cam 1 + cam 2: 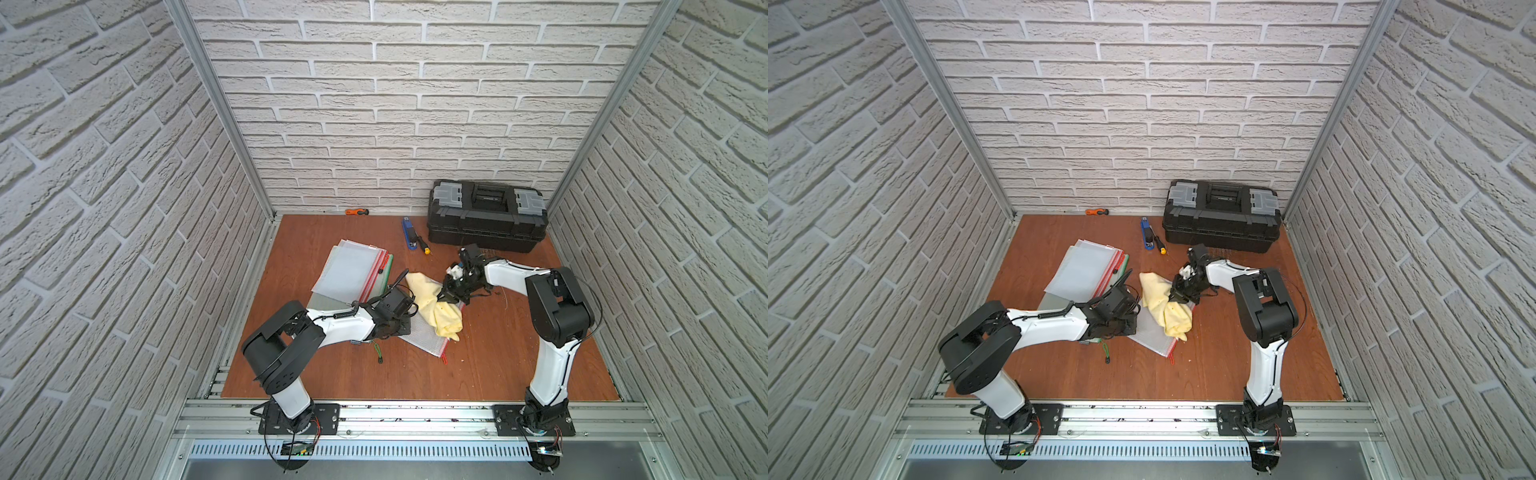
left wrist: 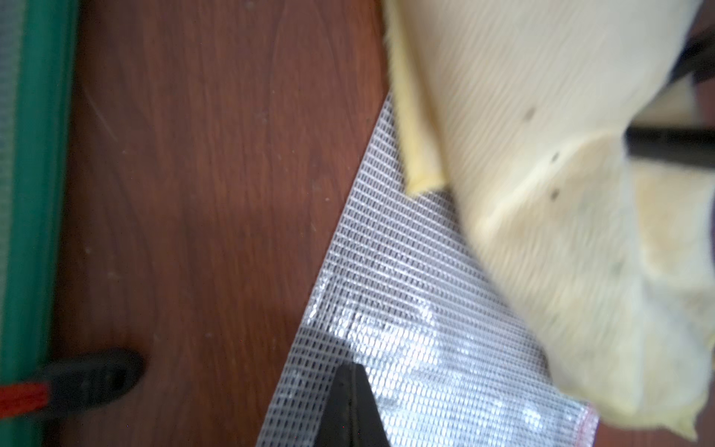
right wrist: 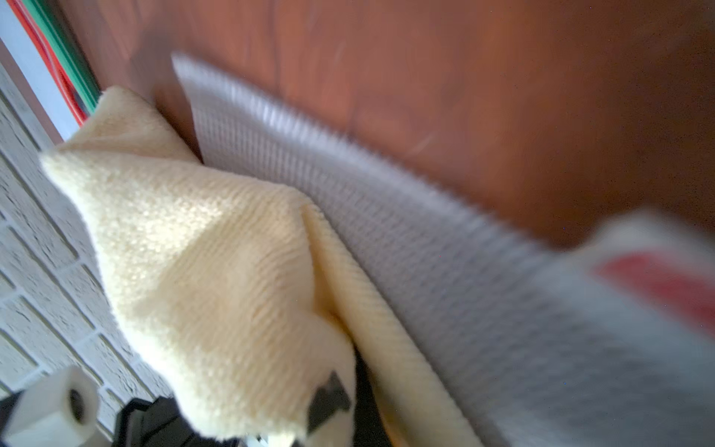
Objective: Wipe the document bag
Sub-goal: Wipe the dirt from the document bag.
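The marking on the lid of the black toolbox (image 1: 486,224) is too small to read. The box stands in the table's (image 1: 478,365) back right corner. A blue stapler (image 1: 409,235) and a yellow-tipped screwdriver (image 1: 422,244) lie just beside it, and an orange-handled tool (image 1: 357,212) lies against the back edge.

The wood is bare along the front edge and in the front right corner. A stack of spare bags (image 1: 353,270) fills the left middle, and a green zip cord (image 1: 377,353) lies loose toward the front left.

The document bag (image 1: 424,338), clear mesh with red trim, lies flat near the table's centre, set askew to the edges. Its red zip edge faces the table's right edge and runs roughly front to back. The yellow cloth (image 1: 432,303) covers too much of the bag to fix its long axis.

The left gripper (image 1: 401,328) is closed, and in the left wrist view its tips (image 2: 350,406) press down on the mesh (image 2: 406,309) at the bag's left part. The right gripper (image 1: 441,298) is clamped on the cloth, whose bunched fabric drapes over the bag's right half in both top views (image 1: 1167,303). The right wrist view is blurred and shows cloth (image 3: 212,271) lying against mesh (image 3: 445,251).
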### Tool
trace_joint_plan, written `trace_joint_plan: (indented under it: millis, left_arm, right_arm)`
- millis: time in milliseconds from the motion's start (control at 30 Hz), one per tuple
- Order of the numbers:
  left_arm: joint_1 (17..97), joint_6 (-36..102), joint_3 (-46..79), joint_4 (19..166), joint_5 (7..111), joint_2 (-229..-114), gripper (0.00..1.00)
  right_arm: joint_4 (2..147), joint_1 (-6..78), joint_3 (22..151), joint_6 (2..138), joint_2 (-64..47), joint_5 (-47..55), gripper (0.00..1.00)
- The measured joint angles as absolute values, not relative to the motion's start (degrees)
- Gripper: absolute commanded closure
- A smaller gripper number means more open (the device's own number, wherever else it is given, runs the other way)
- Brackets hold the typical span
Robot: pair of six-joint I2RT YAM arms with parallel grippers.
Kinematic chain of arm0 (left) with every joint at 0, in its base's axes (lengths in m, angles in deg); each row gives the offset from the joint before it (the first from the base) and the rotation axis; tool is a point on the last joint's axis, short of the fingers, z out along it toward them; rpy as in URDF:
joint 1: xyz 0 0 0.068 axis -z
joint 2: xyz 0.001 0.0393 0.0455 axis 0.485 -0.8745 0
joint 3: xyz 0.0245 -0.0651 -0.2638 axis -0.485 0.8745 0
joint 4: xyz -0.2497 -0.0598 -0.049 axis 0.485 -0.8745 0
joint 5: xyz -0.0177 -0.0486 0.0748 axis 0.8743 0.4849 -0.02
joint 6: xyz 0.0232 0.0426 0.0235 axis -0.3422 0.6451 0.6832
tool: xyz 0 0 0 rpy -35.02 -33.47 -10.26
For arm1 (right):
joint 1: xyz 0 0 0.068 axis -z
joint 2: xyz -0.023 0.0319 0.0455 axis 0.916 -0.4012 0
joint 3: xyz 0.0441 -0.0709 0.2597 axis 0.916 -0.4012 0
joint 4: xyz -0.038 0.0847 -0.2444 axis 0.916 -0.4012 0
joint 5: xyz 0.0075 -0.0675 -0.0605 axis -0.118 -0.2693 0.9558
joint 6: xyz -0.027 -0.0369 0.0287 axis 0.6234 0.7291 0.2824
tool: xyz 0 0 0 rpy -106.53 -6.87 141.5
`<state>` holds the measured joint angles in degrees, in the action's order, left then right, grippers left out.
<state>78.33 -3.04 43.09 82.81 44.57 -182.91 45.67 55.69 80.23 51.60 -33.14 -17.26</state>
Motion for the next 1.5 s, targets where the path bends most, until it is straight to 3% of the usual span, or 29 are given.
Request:
trace_joint_plan:
  millis: [133,267,533,667,933,1233,1367,1500]
  left_arm:
    - [78.55,-3.02,42.98,82.55,44.37,-182.91,1.0]
    - [78.64,-3.02,42.8,82.33,44.37,-183.02,1.0]
    - [78.66,-2.93,40.92,81.19,44.39,-184.33,1.0]
    - [78.75,-2.82,40.9,81.09,44.17,-184.31,1.0]
    - [78.86,-1.9,40.03,79.18,44.17,-184.42,1.0]
    - [78.9,-1.9,40.0,79.12,44.17,-184.39,1.0]
    - [78.92,-1.9,40.0,79.12,44.17,-184.42,1.0]
    - [78.92,-1.93,39.98,79.14,44.22,-184.48,1.0]
  right_arm:
    - [43.26,61.99,83.85,53.74,-33.14,-15.77,0.98]
    - [41.86,62.71,84.9,55.18,-32.83,-15.16,0.98]
    - [42.71,47.5,81.21,52.69,-28.9,-15.4,0.98]
    - [46.93,42.56,73.25,48.95,-23.59,-17.87,0.98]
    - [43.5,49.16,62.46,49.68,-14.48,-14.86,0.98]
    - [37.99,58.99,61.73,55.01,-11.15,-11.8,0.98]
    - [38.98,53.68,61.73,53.92,-12.18,-11.9,0.98]
    - [42.58,41.99,61.73,49.96,-13.95,-12.43,0.98]
